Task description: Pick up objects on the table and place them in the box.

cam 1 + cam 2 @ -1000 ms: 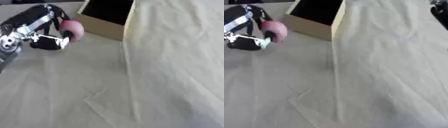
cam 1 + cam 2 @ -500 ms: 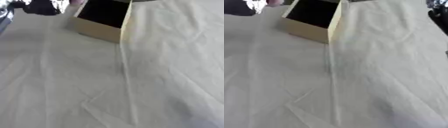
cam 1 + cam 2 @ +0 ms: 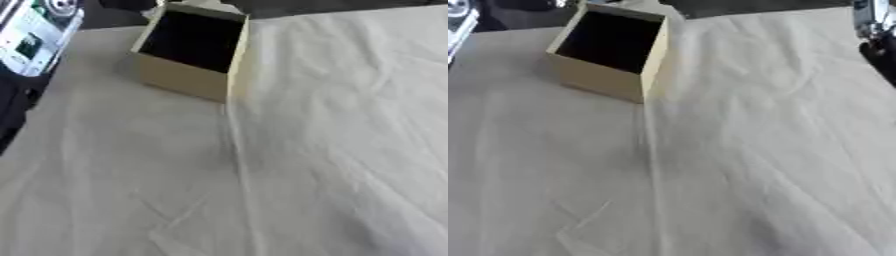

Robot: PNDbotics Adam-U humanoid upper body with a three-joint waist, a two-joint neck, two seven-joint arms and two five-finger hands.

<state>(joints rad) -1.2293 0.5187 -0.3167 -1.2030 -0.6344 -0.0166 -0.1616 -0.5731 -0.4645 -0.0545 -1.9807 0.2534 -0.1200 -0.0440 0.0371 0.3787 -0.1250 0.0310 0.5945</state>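
Note:
An open tan box (image 3: pixel 192 52) with a dark inside stands on the cloth at the upper left. My left arm (image 3: pixel 35 35), silver with a green patch, comes in at the top left corner. A dark shape at the top edge behind the box may be my left hand (image 3: pixel 131 4); its fingers do not show. A silver and black part of my right arm or hand (image 3: pixel 877 37) shows at the right edge in the right eye view. No loose object shows on the cloth, and the box's inside is too dark to make out.
A wrinkled cream cloth (image 3: pixel 306 165) covers the table, with a long crease running down from the box. The table's dark far edge (image 3: pixel 754 5) lies just behind the box.
The camera has tilted, so the box sits lower in the picture. My left hand, which held a pink round thing beside the box, rose to the top left; the pink thing no longer shows.

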